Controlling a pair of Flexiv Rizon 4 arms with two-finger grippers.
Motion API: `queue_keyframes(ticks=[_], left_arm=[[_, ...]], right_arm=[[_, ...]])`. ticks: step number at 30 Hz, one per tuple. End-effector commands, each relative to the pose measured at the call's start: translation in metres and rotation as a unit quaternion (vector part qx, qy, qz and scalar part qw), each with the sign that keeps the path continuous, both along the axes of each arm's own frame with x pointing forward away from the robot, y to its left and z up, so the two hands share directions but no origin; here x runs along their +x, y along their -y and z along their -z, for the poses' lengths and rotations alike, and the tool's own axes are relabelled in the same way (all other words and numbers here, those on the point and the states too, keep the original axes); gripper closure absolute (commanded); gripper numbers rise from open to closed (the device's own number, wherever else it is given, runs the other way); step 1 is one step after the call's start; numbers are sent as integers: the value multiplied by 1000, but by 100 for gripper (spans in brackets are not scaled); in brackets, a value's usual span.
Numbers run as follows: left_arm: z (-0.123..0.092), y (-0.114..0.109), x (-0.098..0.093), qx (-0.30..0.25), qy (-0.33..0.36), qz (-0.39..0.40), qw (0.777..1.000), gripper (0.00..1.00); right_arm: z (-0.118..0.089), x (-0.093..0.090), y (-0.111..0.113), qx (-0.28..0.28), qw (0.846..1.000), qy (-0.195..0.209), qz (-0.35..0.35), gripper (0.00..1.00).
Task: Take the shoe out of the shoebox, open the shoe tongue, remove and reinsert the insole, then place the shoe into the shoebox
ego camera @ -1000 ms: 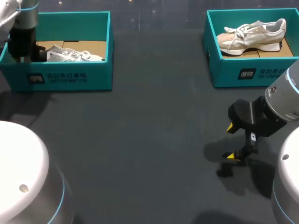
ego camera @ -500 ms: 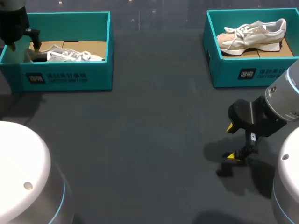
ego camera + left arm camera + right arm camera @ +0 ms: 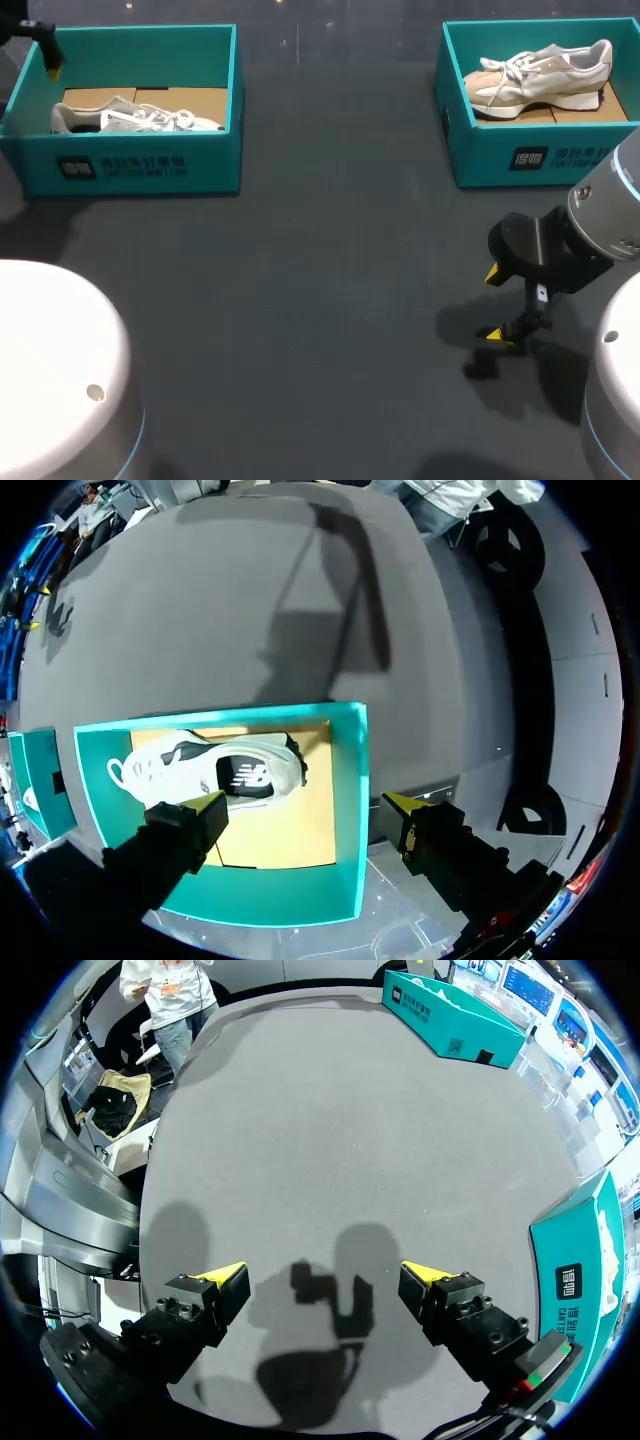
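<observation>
Looking down from the head view, the white shoe (image 3: 135, 117) lies flat in the left shoebox (image 3: 140, 165) at the far left of the surface (image 3: 300, 300). Its long axis runs across the view, with the dark heel opening toward the box's left short wall and the toe toward the right one. The left pincer (image 3: 48, 62) hangs over that box's far left corner with only one yellow tip showing, so it is plainly the nearer arm. The right pincer (image 3: 494, 304) hovers over bare surface, jaws spread wide and empty, well apart from the right shoebox (image 3: 520, 160) and its beige shoe (image 3: 540, 75). In the left wrist view the left pincer is wide open and holds nothing. One fingertip (image 3: 210, 808) sits over the box's cardboard floor and the other is outside the short wall. The shoe lies ahead of them, with its heel end nearest that wall. Its length runs roughly along the line from finger to finger, so I judge the wrist must turn to close across the shoe's width. The right wrist view shows only grey surface between its wide fingers.
</observation>
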State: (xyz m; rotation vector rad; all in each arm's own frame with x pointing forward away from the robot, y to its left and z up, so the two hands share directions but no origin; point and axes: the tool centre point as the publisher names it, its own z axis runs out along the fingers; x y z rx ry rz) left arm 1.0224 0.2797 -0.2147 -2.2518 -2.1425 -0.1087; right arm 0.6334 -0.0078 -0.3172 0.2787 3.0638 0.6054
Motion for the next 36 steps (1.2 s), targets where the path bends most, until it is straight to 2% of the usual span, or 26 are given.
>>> queue_keyframes(ticks=[1, 8, 18, 22, 23, 27, 29, 32, 34, 36], left_arm=[[-27, -5, -19, -5, 6, -4, 1000, 0], [-51, -7, -27, -20, 4, -5, 1000, 0], [-51, -7, -27, -20, 4, -5, 1000, 0], [-51, -7, -27, -20, 4, -5, 1000, 0], [-51, -7, -27, -20, 4, -5, 1000, 0], [-51, -7, -27, -20, 4, -5, 1000, 0], [-51, -7, -27, -20, 4, -5, 1000, 0], [-51, -7, -27, -20, 4, -5, 1000, 0], [-51, -7, -27, -20, 4, -5, 1000, 0], [-51, -7, -27, -20, 4, -5, 1000, 0]], right_arm=[[0, -2, 0, -1, 1000, 2, 1, 0], [0, -2, 0, -1, 1000, 2, 1, 0], [0, -2, 0, -1, 1000, 2, 1, 0], [-20, 31, 1, -4, 998, 11, 54, 0], [-25, 41, 5, 8, 997, 5, 83, 0], [-45, 71, 12, -14, 989, -28, 144, 0], [-55, 86, 15, -55, 983, -45, 167, 0], [-70, 109, 18, -15, 983, -21, 180, 0], [-75, 120, 20, 9, 988, -2, 155, 0], [-75, 120, 20, 9, 988, -2, 155, 0]])
